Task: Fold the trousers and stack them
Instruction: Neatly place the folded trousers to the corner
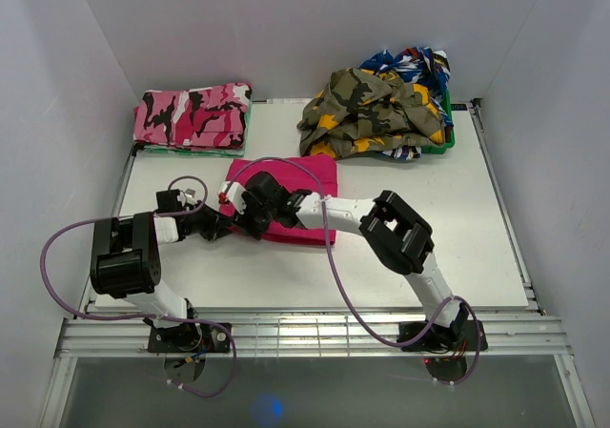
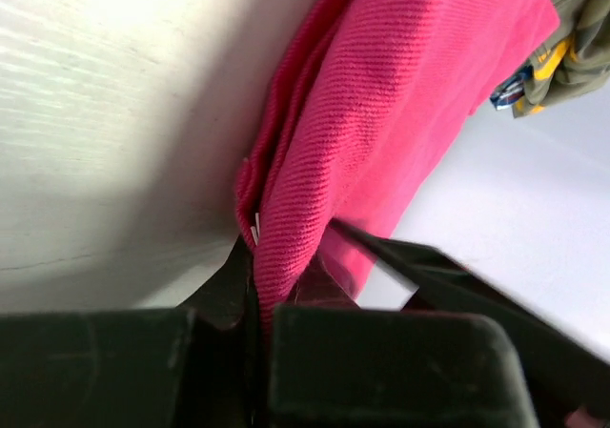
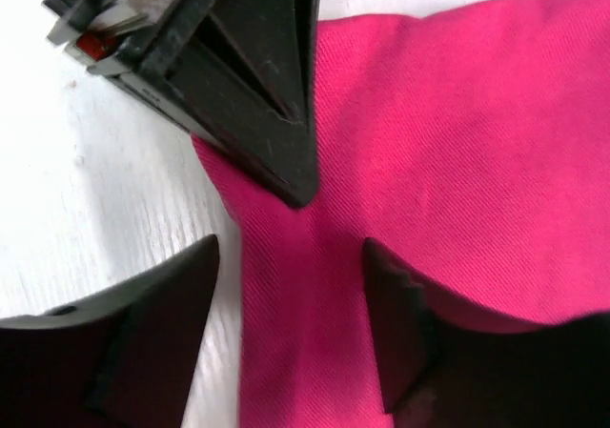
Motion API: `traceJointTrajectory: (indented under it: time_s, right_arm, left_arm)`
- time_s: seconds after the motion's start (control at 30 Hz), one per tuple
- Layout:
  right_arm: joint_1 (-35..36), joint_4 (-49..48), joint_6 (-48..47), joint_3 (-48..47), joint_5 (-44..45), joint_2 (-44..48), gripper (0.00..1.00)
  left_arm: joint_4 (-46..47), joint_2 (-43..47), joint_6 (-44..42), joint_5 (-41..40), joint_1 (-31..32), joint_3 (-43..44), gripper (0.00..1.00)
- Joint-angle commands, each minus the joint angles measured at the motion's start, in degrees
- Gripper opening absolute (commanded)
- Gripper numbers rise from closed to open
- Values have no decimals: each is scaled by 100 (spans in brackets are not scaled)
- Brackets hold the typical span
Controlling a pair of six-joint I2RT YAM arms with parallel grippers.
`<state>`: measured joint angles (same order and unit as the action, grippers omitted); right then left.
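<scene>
Showing trousers [image 1: 305, 173] folded into compact rectangle at worktop [image 1: 457, 237] centre; left end effector [image 2: 255, 247] clamped on left edge, right end effector [image 3: 291, 266] held apart over fabric; stacking judged outstanding

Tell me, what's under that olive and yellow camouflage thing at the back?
The edge of a green tray shows beneath the camouflage garment, and blue patterned clothes poke out behind it. Whatever else lies under it is covered.
</scene>
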<state>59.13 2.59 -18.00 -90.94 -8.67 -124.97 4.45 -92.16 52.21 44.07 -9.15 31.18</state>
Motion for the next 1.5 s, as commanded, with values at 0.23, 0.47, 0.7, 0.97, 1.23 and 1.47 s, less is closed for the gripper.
traceJointTrajectory:
  time_s: [0.23, 0.47, 0.7, 0.97, 1.23, 1.47]
  right_arm:
    - [-1306, 505, 2147, 1788, -776, 2939, 94]
    - [-2852, 462, 4364, 3686, -1400, 3857, 95]
    - [-3734, -1260, 6369, 5349, -2385, 3594, 98]
    - [-3436, -2368, 7627, 5657, -2623, 2917, 96]
    - [-3189, -2360, 7776, 5719, -2421, 2469, 75]
    - [-3198, -2333, 7566, 5262, -2306, 2152, 35]
  left_arm:
    - [-287, 312, -9, -601, 53, -384, 0]
    - [-50, 646, 220, -883, 71, -823, 0]
    - [-93, 945, 378, -1103, 71, -1034, 0]
    - [311, 1024, 878, -1234, 124, -1334, 0]
    - [311, 1060, 1081, -1270, 185, -1360, 0]
    - [-40, 1113, 819, -1384, 185, -1194, 0]
